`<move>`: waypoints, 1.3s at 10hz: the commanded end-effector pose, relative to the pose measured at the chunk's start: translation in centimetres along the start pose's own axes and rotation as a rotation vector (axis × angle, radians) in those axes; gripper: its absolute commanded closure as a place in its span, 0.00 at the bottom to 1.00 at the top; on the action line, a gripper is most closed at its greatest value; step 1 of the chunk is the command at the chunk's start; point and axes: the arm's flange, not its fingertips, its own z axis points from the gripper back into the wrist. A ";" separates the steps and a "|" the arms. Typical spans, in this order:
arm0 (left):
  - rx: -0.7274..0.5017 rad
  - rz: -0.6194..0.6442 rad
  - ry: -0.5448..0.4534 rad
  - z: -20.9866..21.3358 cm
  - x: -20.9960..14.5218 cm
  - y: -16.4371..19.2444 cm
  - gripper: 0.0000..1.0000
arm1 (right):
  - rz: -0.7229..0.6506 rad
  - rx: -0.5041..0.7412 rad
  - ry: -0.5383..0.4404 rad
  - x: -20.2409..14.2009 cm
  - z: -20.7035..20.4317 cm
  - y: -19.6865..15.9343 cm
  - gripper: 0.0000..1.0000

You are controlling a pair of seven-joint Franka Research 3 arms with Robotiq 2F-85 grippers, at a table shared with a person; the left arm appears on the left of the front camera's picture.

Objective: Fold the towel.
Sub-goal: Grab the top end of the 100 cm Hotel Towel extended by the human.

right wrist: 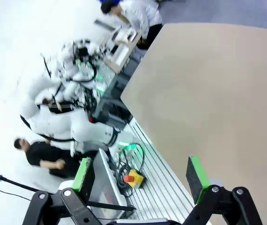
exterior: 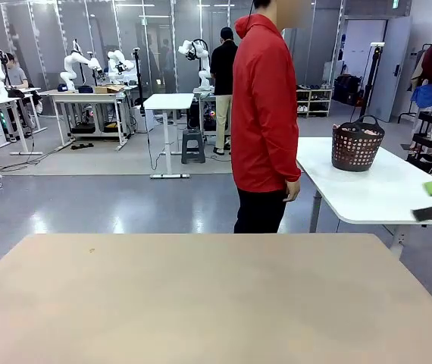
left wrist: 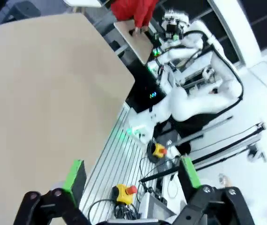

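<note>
left gripper [left wrist: 131, 165], right gripper [right wrist: 140, 164] spread wide, empty | basket [exterior: 356, 148] sat off my table's [exterior: 201, 303] far right corner, right one nearer | towel inside? couldn't tell

Near table [exterior: 201, 303]: beige top, filled the foreground.
Person [exterior: 265, 114]: stood just past its far edge, in a red hooded jacket and dark trousers.
White table [exterior: 367, 193]: stood behind, right.
Basket [exterior: 357, 144]: dark, perforated, upright on the white table.

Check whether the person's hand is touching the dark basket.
Apart. The front view shows the person's hand hanging by the hip, with bare white table between it and the dark basket.
</note>
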 end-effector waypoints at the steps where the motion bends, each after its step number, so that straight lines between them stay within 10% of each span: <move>1: -0.016 0.008 -0.114 4.1 -1.0 1.3 0.00 | -0.036 0.027 -0.104 -0.9 2.6 -1.9 0.00; 13: 0.077 0.096 -0.213 8.7 -4.8 2.1 0.00 | -0.091 0.005 -0.163 -3.8 6.4 -3.4 0.00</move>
